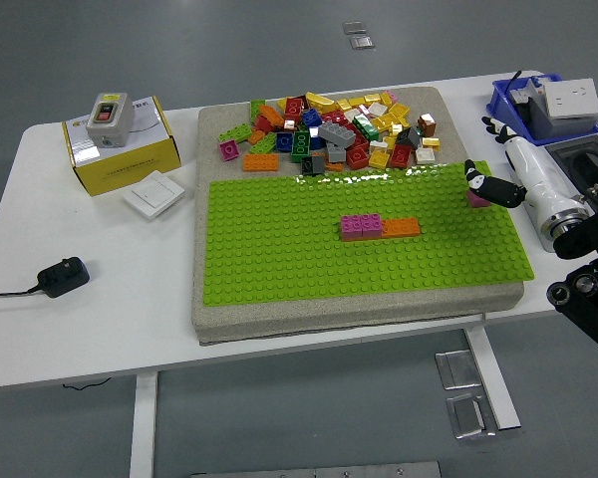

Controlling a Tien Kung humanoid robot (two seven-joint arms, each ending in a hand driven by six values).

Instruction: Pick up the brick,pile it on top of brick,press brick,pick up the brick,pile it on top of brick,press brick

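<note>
A green baseplate lies on a grey pad. At its middle, a magenta brick and an orange brick sit joined in a row. A small magenta brick rests near the plate's right back corner. My right hand reaches in from the right. Its fingers are spread, and one dark finger lies across the top of that small brick and hides part of it. I cannot tell whether it touches the brick. A pile of loose bricks covers the pad behind the plate. The left arm is out of view.
A yellow box with a grey switch unit on top stands at the back left. A white wall switch lies beside it, and a black adapter nearer me. A blue bin holding a white socket sits at the back right.
</note>
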